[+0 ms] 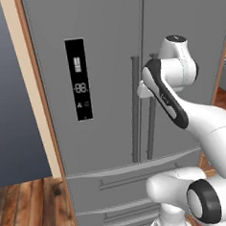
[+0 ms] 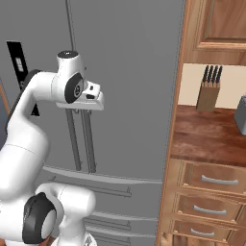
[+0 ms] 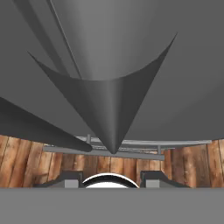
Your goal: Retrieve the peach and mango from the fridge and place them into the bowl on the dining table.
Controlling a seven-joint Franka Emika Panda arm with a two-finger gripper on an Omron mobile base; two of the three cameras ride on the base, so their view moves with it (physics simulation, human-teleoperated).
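The white arm's two-finger gripper point(image 3: 109, 181) sits right at the right-hand long vertical bar handle point(image 1: 151, 131) of the tall grey French-door fridge point(image 1: 101, 63). In the hand view that handle point(image 3: 107, 105) is close in front of the two dark fingertips point(image 3: 70, 180), which stand open with nothing between them. The fridge doors are shut, its black display panel point(image 1: 78, 79) left of the handles, drawers below. Right of the fridge, a wooden knife block point(image 2: 208, 91) stands on a reddish-brown counter point(image 2: 206, 139).
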